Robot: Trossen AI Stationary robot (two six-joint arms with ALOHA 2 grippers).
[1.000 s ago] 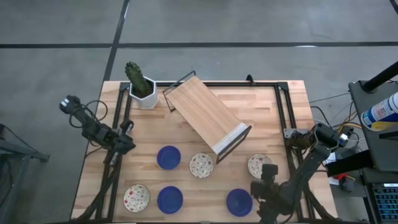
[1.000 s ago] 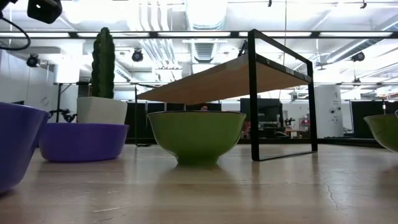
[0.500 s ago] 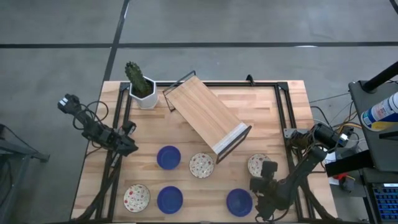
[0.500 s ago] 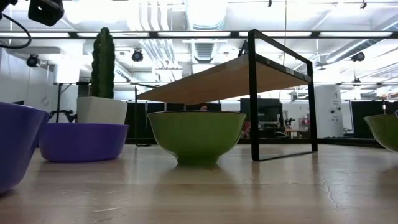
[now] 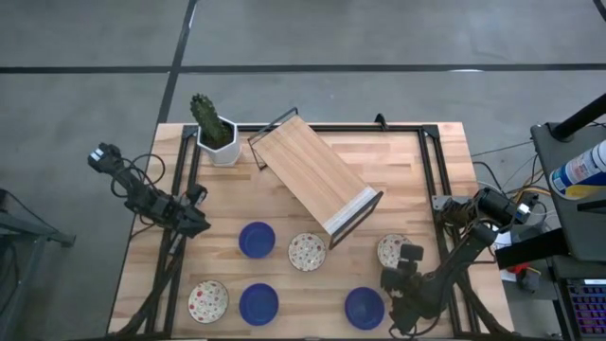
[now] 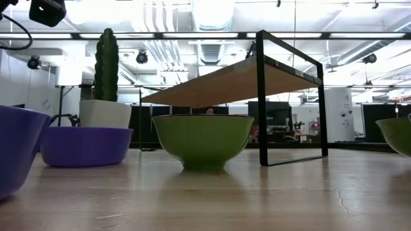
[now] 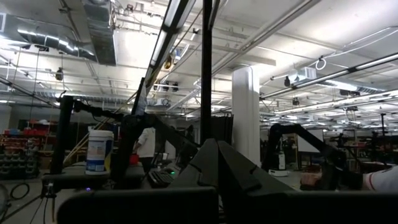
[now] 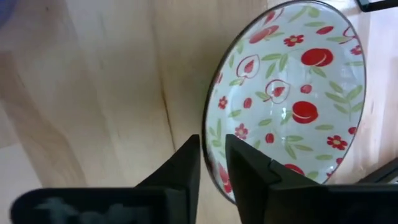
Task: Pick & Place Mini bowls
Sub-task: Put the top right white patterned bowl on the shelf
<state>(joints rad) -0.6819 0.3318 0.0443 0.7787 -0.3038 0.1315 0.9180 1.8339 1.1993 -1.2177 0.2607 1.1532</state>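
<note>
wood slat table (image 5: pixel 407 170) sitting on a grey concrete floor, with a black frame round it and a big workshop with ceiling pipes behind in the low view. a cactus pot (image 5: pixel 220 147) sits at the far left corner, and a wooden shelf (image 5: pixel 317 176) on black legs lies at an angle across the far middle.

six mini bowls are spread over the near half. blue bowl (image 5: pixel 257 240) and patterned bowl (image 5: pixel 307 251) are side by side around the middle, with another patterned bowl (image 5: pixel 392 250) toward the right edge. along the near edge: third patterned bowl (image 5: pixel 207 300) toward the left corner, then second blue bowl (image 5: pixel 258 304), then third blue bowl (image 5: pixel 364 307) further right. from the low view the patterned ones look green on the outside.

right gripper (image 8: pixel 212 163) is down at the right-hand patterned bowl (image 8: pixel 287 99). in its wrist view the two fingers (image 8: pixel 249 171) sit either side of the bowl's rim, one inside and one outside, with only a thin gap between them, so it's pinching the rim. bowl looks to be flat on the table.

left gripper (image 5: pixel 194 220) is off near the left edge, well apart from any bowl, and its camera just looks out into the room. it's shut, holding nothing.
</note>
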